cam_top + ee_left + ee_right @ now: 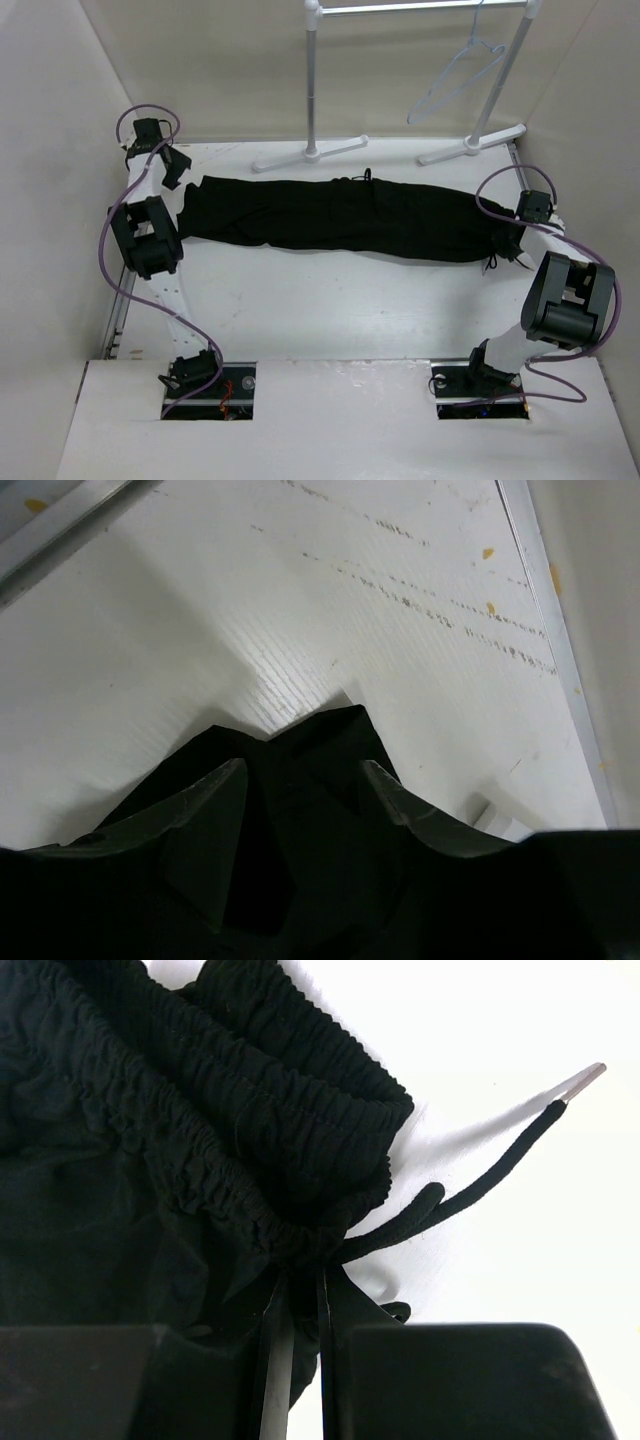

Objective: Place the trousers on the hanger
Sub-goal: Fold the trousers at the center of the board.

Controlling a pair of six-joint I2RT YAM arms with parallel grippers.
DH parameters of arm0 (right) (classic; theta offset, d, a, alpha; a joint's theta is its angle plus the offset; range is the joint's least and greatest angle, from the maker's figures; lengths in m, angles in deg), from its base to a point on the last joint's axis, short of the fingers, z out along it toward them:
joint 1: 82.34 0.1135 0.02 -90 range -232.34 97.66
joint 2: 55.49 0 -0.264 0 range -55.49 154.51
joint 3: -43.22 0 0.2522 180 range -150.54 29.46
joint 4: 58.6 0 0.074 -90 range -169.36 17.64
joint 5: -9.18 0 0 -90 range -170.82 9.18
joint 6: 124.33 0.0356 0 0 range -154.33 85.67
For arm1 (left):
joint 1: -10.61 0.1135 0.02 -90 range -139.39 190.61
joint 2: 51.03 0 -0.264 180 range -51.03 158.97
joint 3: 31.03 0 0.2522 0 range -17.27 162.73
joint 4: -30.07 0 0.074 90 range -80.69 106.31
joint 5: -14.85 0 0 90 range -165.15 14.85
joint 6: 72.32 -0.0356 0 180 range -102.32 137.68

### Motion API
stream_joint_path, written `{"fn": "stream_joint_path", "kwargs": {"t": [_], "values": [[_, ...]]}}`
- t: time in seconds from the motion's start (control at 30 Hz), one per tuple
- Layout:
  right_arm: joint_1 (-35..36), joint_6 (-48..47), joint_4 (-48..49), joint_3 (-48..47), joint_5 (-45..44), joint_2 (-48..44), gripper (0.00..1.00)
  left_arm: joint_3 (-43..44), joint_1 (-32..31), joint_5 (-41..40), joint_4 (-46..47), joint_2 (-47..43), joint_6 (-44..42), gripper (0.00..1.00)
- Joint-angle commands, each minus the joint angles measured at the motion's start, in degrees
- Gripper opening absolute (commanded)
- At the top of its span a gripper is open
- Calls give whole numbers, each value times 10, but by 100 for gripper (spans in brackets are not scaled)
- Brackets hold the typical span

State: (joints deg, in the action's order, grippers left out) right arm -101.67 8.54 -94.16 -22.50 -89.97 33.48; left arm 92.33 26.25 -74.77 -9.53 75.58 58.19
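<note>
Jaws of the left gripper (300,775) are being held apart over the leg end of the black trousers (340,215), which are being supported lengthwise by the worktop (330,310), while those of the right gripper (298,1300) are being clamped on the waistband (250,1140), and the hanger (455,80) is being carried by the rack rail (420,8) at the back right.

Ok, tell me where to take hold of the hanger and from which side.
Probably take the hanger by its bottom bar, near the middle, coming from the front, the arms' side. It hangs by its hook from the rack rail, tilted, low corner to the left. That bar is its longest straight stretch, and the right pole crowds its right end.
</note>
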Motion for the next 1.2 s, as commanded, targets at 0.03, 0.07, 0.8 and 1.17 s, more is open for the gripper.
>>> {"fn": "stream_joint_path", "kwargs": {"t": [0.03, 0.07, 0.8, 1.17], "values": [[14, -4, 12, -15, 4, 0, 6, 54, 7, 29, -53, 32, -18, 46], [16, -4, 12, -14, 4, 1, 6, 59, 7, 33, -53, 36, -20, 46], [32, -1, 18, -16, 5, 10, 7, 18, 9, 17, -77, 6, -17, 35], [19, -1, 16, 9, -7, 3, 2, 14, 3, 15, 62, -28, 74, 1]]}}
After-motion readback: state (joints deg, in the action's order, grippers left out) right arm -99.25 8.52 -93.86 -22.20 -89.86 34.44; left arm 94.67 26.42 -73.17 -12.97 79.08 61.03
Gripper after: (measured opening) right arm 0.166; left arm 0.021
